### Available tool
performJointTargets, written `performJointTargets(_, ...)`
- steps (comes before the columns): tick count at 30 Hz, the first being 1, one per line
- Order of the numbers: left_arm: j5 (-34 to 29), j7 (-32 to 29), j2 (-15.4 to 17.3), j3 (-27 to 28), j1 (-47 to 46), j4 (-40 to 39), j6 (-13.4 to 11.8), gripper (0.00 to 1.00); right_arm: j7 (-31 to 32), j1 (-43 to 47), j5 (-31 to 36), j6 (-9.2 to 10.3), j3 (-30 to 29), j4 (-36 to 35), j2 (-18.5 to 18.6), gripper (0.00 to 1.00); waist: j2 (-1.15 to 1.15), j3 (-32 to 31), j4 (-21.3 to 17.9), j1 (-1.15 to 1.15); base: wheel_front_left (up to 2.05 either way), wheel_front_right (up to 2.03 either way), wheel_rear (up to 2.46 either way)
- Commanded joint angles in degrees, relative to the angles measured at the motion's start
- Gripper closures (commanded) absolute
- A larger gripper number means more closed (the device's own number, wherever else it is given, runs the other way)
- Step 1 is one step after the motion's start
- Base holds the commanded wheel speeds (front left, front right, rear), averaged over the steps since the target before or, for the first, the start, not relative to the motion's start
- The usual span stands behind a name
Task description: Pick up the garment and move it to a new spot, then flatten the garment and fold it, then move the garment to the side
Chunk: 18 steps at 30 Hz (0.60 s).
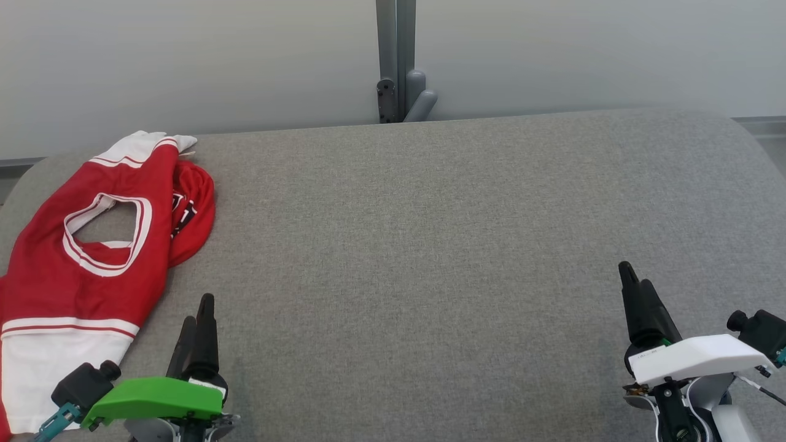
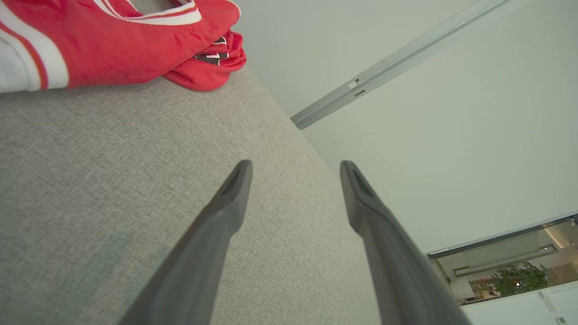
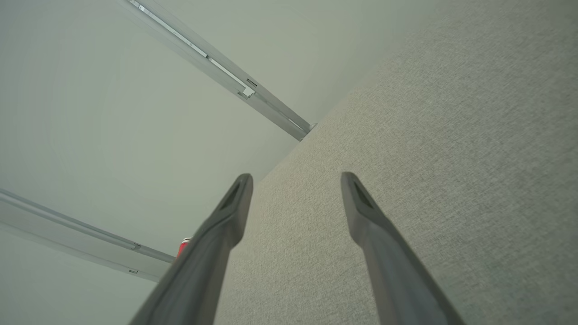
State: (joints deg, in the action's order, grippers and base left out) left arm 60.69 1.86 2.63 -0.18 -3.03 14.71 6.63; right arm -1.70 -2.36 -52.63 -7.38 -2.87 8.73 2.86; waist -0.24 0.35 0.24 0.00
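Note:
A red garment (image 1: 92,258) with white trim and white sleeve ends lies crumpled at the far left of the grey padded table (image 1: 430,245), its neck hole facing up. In the left wrist view the garment (image 2: 117,45) fills the upper left corner. My left gripper (image 1: 199,310) hovers open just right of the garment's lower part, with nothing between its fingers (image 2: 230,198). My right gripper (image 1: 635,282) stands open at the table's lower right, far from the garment, and its fingers (image 3: 361,203) hold nothing. A sliver of the red garment (image 3: 184,246) peeks past its left finger.
A pale wall runs behind the table, with a grey post and bracket (image 1: 399,92) at the back middle. The grey table surface stretches wide between the two grippers and has rounded back corners.

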Motion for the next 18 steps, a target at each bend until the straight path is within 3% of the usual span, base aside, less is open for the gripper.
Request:
performJointTargets(1,-2.4,0.6,0.6,-0.1,-0.6,-0.7,0.3,0.0,-0.8,-0.1,2.5,-0.12,0.2,-1.2,0.6,0.0,0.07,0.0,0.0,0.0,0.0,0.0,0.0)
performJointTargets(18,-15.5,3.9,0.4,-0.7,0.0,0.7,0.7,0.0,-4.0,0.7,17.4,-0.14,1.3,-2.2,1.1,0.0,0.1,-0.2,0.0,0.0,0.0,0.0,0.0)
